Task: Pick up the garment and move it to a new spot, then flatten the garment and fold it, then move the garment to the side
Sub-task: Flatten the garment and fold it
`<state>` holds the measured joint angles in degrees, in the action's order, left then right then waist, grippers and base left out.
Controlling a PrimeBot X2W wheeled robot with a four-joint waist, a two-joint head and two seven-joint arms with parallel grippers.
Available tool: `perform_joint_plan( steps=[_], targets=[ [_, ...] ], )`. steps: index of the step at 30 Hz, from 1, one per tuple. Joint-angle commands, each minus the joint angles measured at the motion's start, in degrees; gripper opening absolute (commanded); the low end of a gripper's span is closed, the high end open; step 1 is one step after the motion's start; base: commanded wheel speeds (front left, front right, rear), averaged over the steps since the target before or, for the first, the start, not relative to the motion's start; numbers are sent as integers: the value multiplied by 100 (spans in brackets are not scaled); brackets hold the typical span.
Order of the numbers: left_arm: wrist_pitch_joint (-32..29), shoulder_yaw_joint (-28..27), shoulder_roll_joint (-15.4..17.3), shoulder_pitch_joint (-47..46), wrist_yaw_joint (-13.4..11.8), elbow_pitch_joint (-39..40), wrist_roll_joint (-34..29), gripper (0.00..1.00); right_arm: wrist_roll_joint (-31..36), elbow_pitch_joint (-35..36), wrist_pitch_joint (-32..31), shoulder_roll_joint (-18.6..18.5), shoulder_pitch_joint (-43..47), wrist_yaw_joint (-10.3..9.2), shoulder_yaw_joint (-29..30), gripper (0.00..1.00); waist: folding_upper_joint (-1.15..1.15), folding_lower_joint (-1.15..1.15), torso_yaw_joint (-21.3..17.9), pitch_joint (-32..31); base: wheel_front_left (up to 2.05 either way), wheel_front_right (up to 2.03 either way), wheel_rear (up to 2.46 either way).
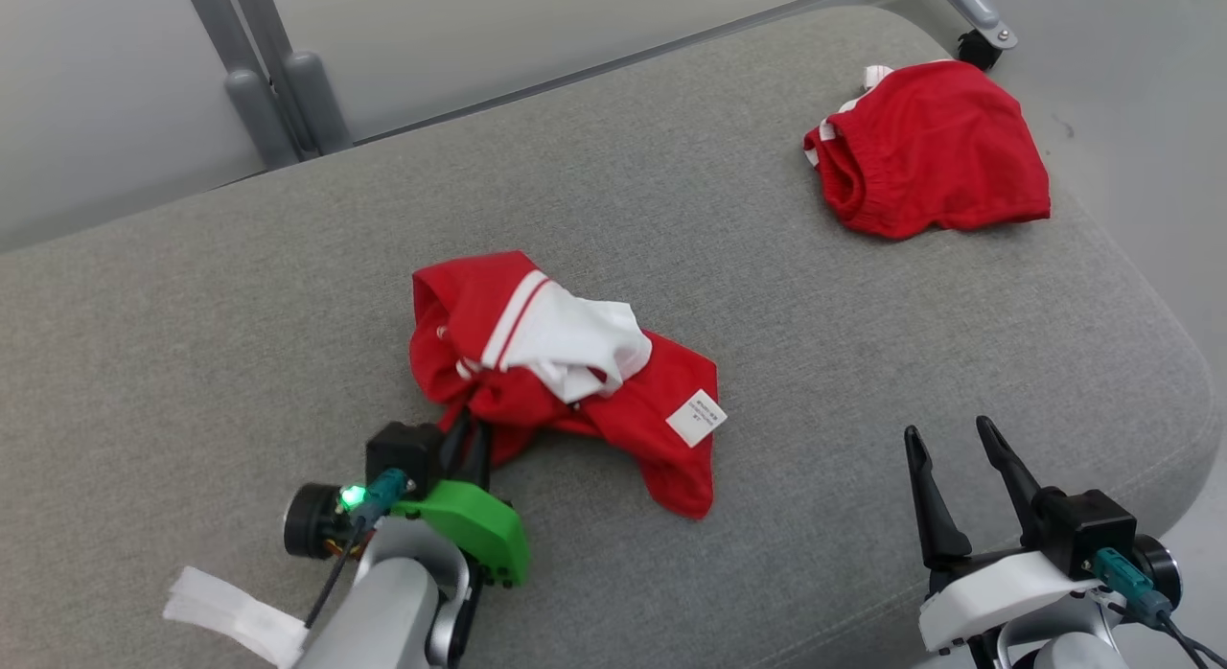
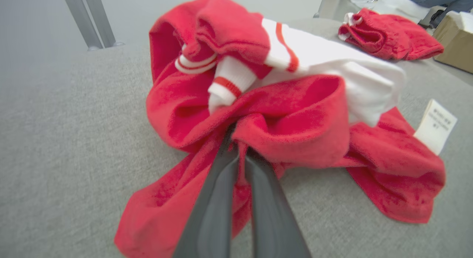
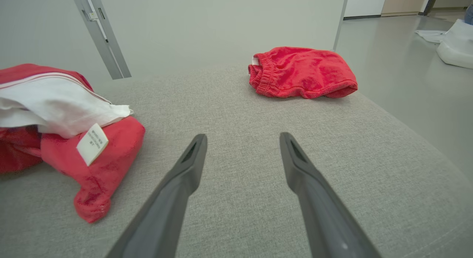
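The left jaws are closed, their fingers [image 2: 221, 191] nearly meeting, with a ridge of red cloth nipped between them. This is a hold on the garment [image 1: 566, 381] at the edge nearest the cushion's [image 1: 240, 314] front. Taking an edge fold rather than the bulk looks meant to let the heap hang free once raised, so the pick-up seems just begun.

The garment lies crumpled at the cushion's middle and appears to rest on it. Its white panel [image 1: 575, 343] is bunched on top and its label [image 1: 697, 418] is turned outward, so it is probably inside out in part and will need sorting when flattened.

The right jaws stand wide apart and empty above the cushion's front right. They are likely held ready for a second hold.

Red shorts [image 1: 930, 151] sit at the cushion's far right corner, well apart, so the new spot is best chosen away from that corner. With so thin a pinch, the cloth could slip out.
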<state>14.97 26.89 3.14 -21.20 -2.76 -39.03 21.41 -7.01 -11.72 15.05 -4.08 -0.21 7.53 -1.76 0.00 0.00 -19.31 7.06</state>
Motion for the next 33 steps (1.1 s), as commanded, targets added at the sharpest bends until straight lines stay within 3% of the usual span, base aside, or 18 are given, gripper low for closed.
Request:
perform_joint_plan(
  steps=[1,8,16,20,27,33],
  targets=[
    [24,-185,138,3,-43,346,-76,0,-41,-15,17,27,50,-9,14,100,0,0,148,-105,0,0,0],
    [21,-707,445,199,74,2242,-546,0,-62,-76,17,69,175,-9,-32,100,0,0,474,-464,0,0,0],
    [-267,-578,842,355,252,3488,-760,0,-83,-106,17,101,305,-9,-7,100,0,0,584,-690,0,0,0],
    [-702,-531,1007,575,140,3932,-832,0,-103,-115,17,109,371,-9,47,100,0,0,593,-734,0,0,0],
    [-1218,-715,1143,1021,-199,4145,-696,0,-135,-112,17,115,416,-9,6,100,0,0,616,-633,0,0,0],
    [-1353,-1103,1120,550,-521,3467,-612,0,-78,-127,17,114,195,-9,-83,100,0,0,636,-296,0,0,0]
  ],
)
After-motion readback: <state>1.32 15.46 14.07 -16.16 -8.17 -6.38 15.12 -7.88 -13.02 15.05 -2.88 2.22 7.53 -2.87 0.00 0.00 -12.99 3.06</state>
